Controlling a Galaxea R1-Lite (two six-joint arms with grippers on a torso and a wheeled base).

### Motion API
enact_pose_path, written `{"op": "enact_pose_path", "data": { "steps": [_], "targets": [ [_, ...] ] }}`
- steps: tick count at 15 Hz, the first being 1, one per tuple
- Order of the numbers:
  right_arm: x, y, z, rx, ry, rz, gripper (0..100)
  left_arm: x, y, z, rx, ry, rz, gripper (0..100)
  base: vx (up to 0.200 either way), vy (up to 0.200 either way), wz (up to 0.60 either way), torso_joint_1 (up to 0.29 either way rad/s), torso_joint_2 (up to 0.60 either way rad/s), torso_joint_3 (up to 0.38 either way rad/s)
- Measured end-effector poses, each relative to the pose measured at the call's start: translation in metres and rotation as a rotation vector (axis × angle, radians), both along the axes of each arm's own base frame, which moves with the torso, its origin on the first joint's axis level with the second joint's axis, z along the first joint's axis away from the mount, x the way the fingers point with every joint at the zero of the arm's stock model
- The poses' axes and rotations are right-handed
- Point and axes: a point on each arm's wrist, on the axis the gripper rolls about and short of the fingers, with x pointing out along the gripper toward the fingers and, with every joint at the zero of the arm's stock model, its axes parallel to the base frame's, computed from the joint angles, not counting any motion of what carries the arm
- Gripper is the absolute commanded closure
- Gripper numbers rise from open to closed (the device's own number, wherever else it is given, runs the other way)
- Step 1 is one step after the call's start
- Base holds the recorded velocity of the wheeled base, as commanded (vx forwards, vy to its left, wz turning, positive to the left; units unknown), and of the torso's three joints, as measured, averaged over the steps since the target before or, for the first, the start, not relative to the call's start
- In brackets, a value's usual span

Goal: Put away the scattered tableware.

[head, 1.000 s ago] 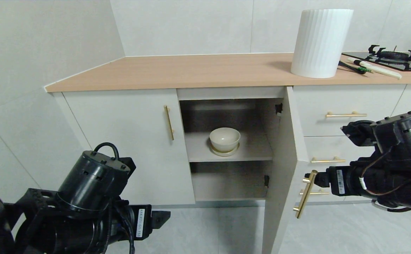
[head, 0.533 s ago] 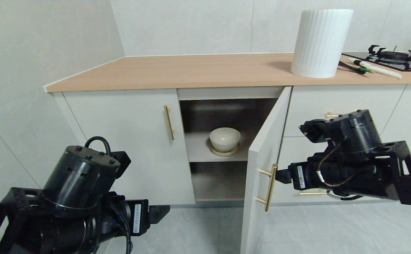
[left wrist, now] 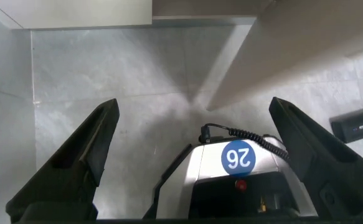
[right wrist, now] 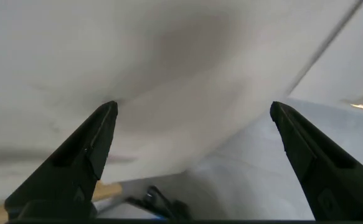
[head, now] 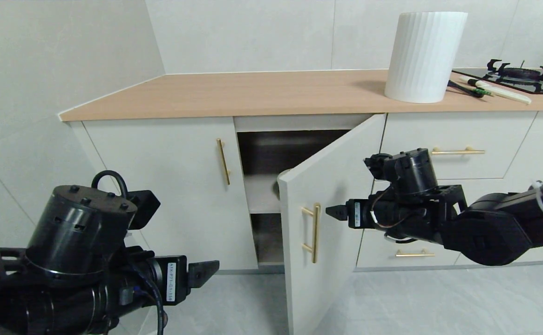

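Observation:
The cabinet door (head: 332,186) stands half shut, swung across the opening. It hides most of the shelf (head: 260,195), and just a sliver of the pale bowl (head: 278,182) peeks past the door's edge. My right gripper (head: 335,212) is open, its tip against the door's outer face just right of the gold handle (head: 315,232). In the right wrist view the door panel (right wrist: 169,74) lies close in front of the gripper (right wrist: 193,155). My left gripper (head: 204,274) hangs open low on the left over the floor (left wrist: 137,81), holding nothing.
A tall white ribbed container (head: 425,56) stands on the wooden countertop (head: 234,93), with utensils (head: 490,90) and a gas hob (head: 523,74) to its right. Drawers with gold handles (head: 458,151) lie behind my right arm. The left cabinet door (head: 169,186) is shut.
My right arm has swept left and pushed the door from wide open to half shut, so the bowl is now mostly covered. My left arm has risen slightly.

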Motion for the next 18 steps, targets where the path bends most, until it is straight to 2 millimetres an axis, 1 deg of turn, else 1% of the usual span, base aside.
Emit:
{"op": "enact_pose_path", "data": {
  "steps": [1,5,11,16,18],
  "targets": [
    [0.003,0.002,-0.005,0.006,0.009,-0.008,0,0.0,0.0,0.0,-0.002,-0.003,0.0,0,0.0,0.0,0.0,0.0,0.0,0.0],
    [0.016,0.01,-0.013,0.066,0.04,-0.049,0,0.001,-0.001,-0.005,0.033,0.01,-0.012,0,0.0,0.0,0.0,0.0,0.0,0.0],
    [0.032,0.019,-0.027,0.098,0.034,-0.109,0,0.001,0.0,-0.01,0.064,0.017,-0.012,0,0.2,0.0,0.0,0.002,0.0,0.001],
    [0.034,0.02,-0.031,0.095,0.04,-0.116,0,0.003,0.002,-0.01,0.071,0.014,0.007,0,0.0,0.0,0.0,0.0,0.0,0.0],
    [0.036,0.022,-0.031,0.12,0.039,-0.124,0,0.003,0.002,-0.01,0.071,0.015,0.01,0,0.0,0.0,0.0,0.0,0.0,0.0]
  ]
}}
